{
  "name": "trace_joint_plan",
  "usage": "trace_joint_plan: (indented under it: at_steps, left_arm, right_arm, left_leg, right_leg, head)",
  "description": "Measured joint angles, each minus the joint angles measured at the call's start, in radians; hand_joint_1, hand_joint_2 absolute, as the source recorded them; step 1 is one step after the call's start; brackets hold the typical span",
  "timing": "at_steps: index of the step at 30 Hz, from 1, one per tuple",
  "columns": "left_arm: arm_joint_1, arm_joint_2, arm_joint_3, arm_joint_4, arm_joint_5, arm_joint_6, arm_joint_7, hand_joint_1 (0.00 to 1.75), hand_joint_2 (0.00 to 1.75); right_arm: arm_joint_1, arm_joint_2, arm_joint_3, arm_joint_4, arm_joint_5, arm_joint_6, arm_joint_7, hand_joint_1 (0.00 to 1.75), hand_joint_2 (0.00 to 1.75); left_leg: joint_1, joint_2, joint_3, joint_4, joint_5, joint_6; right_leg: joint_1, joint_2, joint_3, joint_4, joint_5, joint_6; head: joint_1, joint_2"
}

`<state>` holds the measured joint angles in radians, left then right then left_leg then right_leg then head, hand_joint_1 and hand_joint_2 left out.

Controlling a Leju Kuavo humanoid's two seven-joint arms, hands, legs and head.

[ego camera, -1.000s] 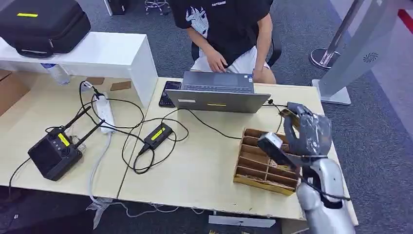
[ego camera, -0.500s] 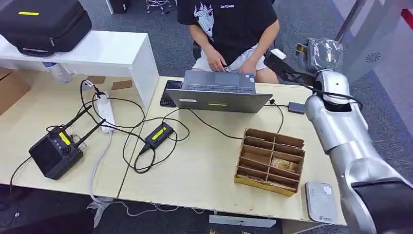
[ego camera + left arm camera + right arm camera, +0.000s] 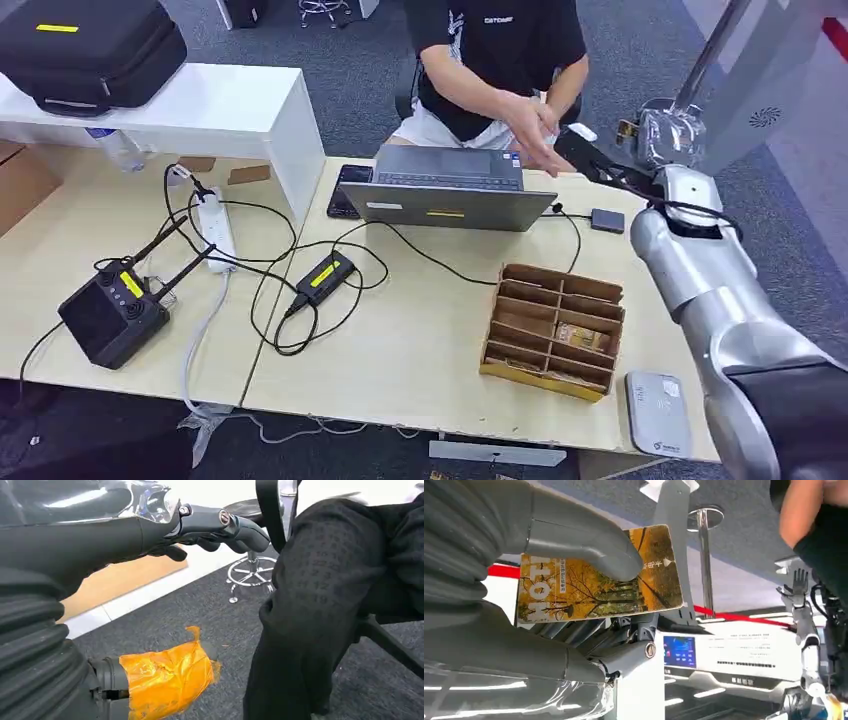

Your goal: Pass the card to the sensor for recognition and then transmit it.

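My right hand (image 3: 668,136) is raised past the table's far right corner and holds a yellow card (image 3: 599,580) printed with autumn trees. The thick grey thumb (image 3: 589,537) presses the card against the darker fingers behind it. In the head view a yellow edge of the card (image 3: 628,129) shows beside the hand. A seated person's hand (image 3: 533,124) reaches out, a short way from my hand. The grey card sensor (image 3: 660,412) lies flat at the table's near right corner. My left hand (image 3: 210,525) hangs low over carpet with its fingers stretched out, holding nothing.
A cardboard divider box (image 3: 555,330) with a card in one slot stands left of the sensor. A laptop (image 3: 447,188), a phone (image 3: 348,189), cables, a power strip (image 3: 216,229) and a black radio unit (image 3: 110,315) lie on the table. A person's dark trouser leg (image 3: 320,605) is near my left hand.
My right hand has risen with the card from over the divider box to beyond the table's far right corner. The seated person has leaned over and stretched a hand toward it.
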<state>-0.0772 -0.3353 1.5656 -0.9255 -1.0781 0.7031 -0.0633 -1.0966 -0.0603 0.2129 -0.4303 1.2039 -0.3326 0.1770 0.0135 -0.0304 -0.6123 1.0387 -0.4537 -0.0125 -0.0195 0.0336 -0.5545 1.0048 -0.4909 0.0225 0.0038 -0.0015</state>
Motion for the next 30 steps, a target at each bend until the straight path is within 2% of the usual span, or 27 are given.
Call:
trace_joint_plan:
  at_steps: [7, 8, 9, 10, 14, 19, 21, 23, 25, 30]
  left_arm:
    - [-0.001, 0.000, 0.000, 0.004, 0.000, 0.000, -0.010, 0.00, 1.75]
    - [-0.002, 0.000, 0.000, 0.004, -0.001, 0.000, -0.010, 0.00, 1.75]
    - [-0.003, 0.000, 0.000, 0.005, -0.006, 0.000, -0.008, 0.00, 1.75]
    - [-0.003, 0.000, 0.000, 0.005, -0.009, 0.000, -0.006, 0.00, 1.75]
    - [-0.003, 0.000, 0.000, 0.006, -0.006, 0.000, 0.007, 0.00, 1.75]
    - [-0.003, 0.000, 0.000, 0.006, 0.000, 0.000, 0.046, 0.00, 1.75]
    - [-0.003, 0.000, 0.000, 0.006, 0.005, 0.000, 0.068, 0.00, 1.75]
    - [-0.003, 0.001, 0.000, 0.002, 0.022, 0.000, 0.095, 0.00, 1.75]
    - [-0.003, 0.001, 0.000, -0.005, 0.035, 0.000, 0.114, 0.00, 1.75]
    - [-0.001, 0.002, 0.000, -0.025, 0.081, 0.000, 0.177, 0.00, 1.75]
  right_arm:
    - [-0.010, 0.017, 0.000, 0.019, 0.007, 0.003, 0.000, 1.75, 1.75]
    - [-0.014, 0.021, 0.000, 0.021, 0.007, 0.003, -0.003, 0.10, 1.75]
    - [-0.016, 0.024, 0.000, 0.023, 0.008, 0.002, -0.006, 0.10, 1.75]
    - [-0.017, 0.029, 0.000, 0.024, 0.006, -0.003, -0.013, 0.00, 1.75]
    - [-0.004, 0.057, -0.005, 0.024, -0.065, -0.043, -0.092, 0.00, 1.75]
    - [0.058, 0.126, -0.087, -0.011, -0.324, -0.022, -0.295, 0.00, 1.75]
    - [0.093, 0.159, -0.131, -0.040, -0.438, 0.041, -0.383, 0.00, 1.75]
    - [0.152, 0.185, -0.166, -0.097, -0.532, 0.109, -0.464, 0.00, 1.75]
    - [0.227, 0.209, -0.169, -0.179, -0.566, 0.123, -0.504, 0.00, 1.75]
    - [0.472, 0.225, -0.101, -0.508, -0.626, 0.100, -0.511, 0.00, 1.75]
  left_leg:
    - [0.000, 0.000, 0.000, 0.000, 0.000, 0.000]
    - [0.000, 0.000, 0.000, 0.000, 0.000, 0.000]
    - [0.000, 0.000, 0.000, 0.000, 0.000, 0.000]
    - [0.000, 0.000, 0.000, 0.000, 0.000, 0.000]
    - [0.000, 0.002, 0.000, 0.000, 0.000, 0.000]
    - [0.001, 0.000, 0.000, -0.001, 0.000, 0.000]
    - [0.001, 0.000, 0.000, -0.001, 0.000, 0.000]
    - [0.001, 0.000, 0.000, -0.001, 0.000, 0.000]
    - [0.001, 0.000, 0.000, -0.001, 0.000, -0.001]
    - [0.001, -0.004, -0.002, -0.001, -0.001, -0.001]
  right_leg:
    - [0.000, 0.000, 0.000, 0.000, 0.000, 0.000]
    - [0.000, 0.000, 0.000, 0.000, 0.000, 0.000]
    - [0.000, 0.000, 0.000, 0.000, 0.000, 0.000]
    - [0.000, 0.000, 0.000, 0.000, 0.000, 0.000]
    - [0.000, 0.002, 0.000, 0.000, 0.000, 0.000]
    - [0.001, 0.001, -0.001, 0.000, 0.000, 0.000]
    - [0.001, 0.000, 0.000, 0.000, -0.001, 0.000]
    - [0.001, 0.000, 0.000, 0.000, -0.001, -0.001]
    - [0.001, 0.000, 0.000, 0.000, -0.001, -0.001]
    - [0.001, -0.004, -0.001, 0.000, -0.003, -0.001]
  head:
    - [0.000, 0.000]
    - [0.000, 0.000]
    - [0.000, 0.000]
    - [0.000, 0.000]
    - [0.000, 0.000]
    - [0.000, 0.000]
    - [0.000, 0.000]
    - [0.000, 0.000]
    - [0.000, 0.000]
    - [0.000, 0.000]
